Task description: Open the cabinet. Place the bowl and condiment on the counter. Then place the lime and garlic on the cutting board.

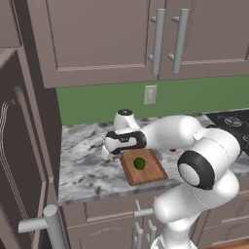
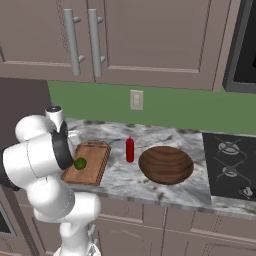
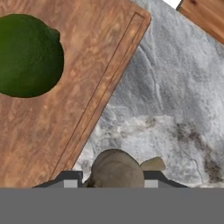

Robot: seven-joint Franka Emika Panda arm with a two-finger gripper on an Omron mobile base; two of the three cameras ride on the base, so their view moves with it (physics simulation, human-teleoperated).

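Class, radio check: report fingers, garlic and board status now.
Gripper shut on garlic, above counter. Lime already on cutting board. Nothing in the way.

The lime [image 3: 27,54] is dark green on a reddish-brown, grained cutting board [image 3: 65,127]. The counter [image 3: 175,109] is marble — grey and white, veined. The garlic [image 3: 116,169] is tan-beige, the bottle [image 2: 130,149] red, the bowl [image 2: 166,164] dark brown — fine grain lines.

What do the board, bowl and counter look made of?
Board: reddish-brown wood, matte, visible grain. Bowl: dark wood, it seems, with fine grain lines. Counter: likely marble, grey-white veining; being rendered, its finish is uncertain.
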